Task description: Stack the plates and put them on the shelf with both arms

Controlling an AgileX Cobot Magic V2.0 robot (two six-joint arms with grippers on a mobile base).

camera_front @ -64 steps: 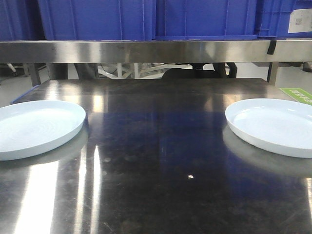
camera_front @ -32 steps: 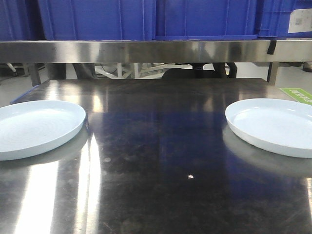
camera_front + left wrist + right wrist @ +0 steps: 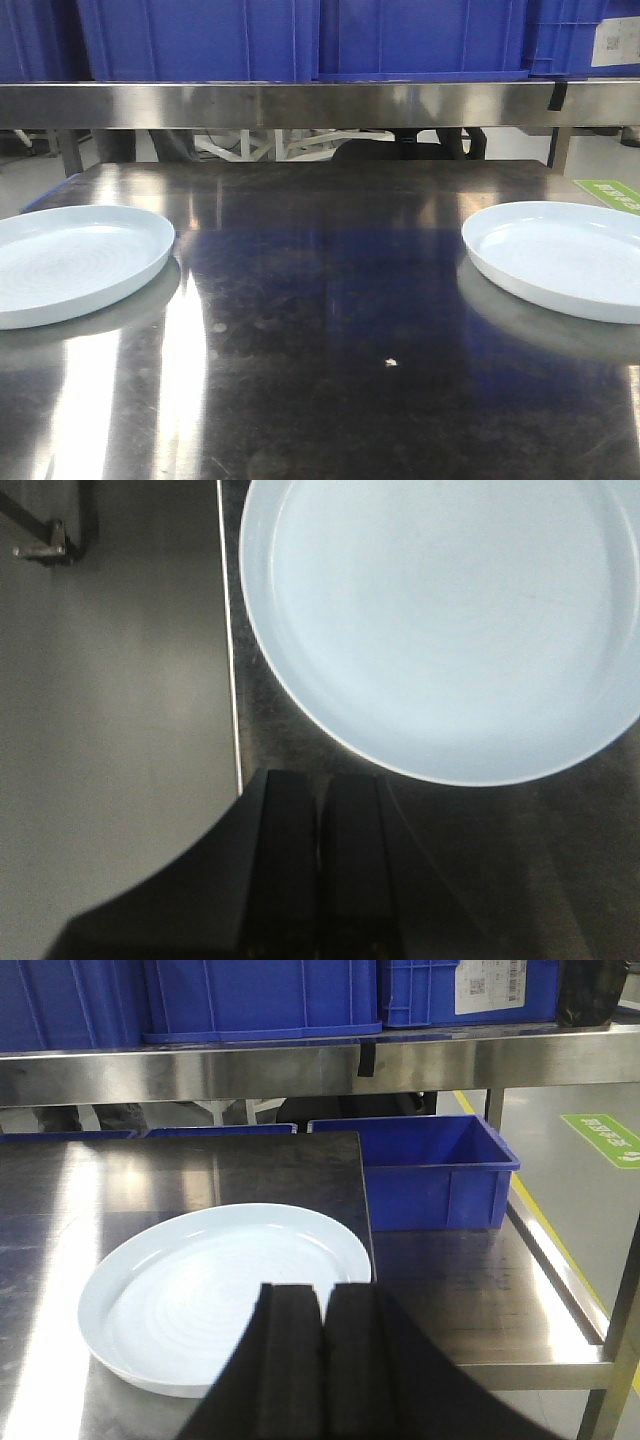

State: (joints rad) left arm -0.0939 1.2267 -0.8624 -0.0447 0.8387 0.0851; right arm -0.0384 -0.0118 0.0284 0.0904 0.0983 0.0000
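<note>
1. My left claw [image 3: 320, 870] is closed, its two dark fingers pressed together with nothing between them. It hangs over the table's edge, just beside the left plate [image 3: 440, 620] but apart from its rim.
2. My right claw [image 3: 322, 1360] is likewise closed and holds nothing. It sits before the near rim of the right plate [image 3: 200, 1290]; I cannot tell whether it touches.
3. The two plates lie flat and well apart on the table [image 3: 330, 330], with only a small pale speck [image 3: 391, 362] between them.
4. The shelf [image 3: 300, 104] runs across behind and above the plates. Blue crates [image 3: 300, 40] stand along it.
5. The table is dark, glossy steel, streaked with glare.
6. Off my right side an open blue bin [image 3: 420, 1165] sits on a lower steel tier, and beyond it there is a green mark [image 3: 605, 1138] on the grey floor.
</note>
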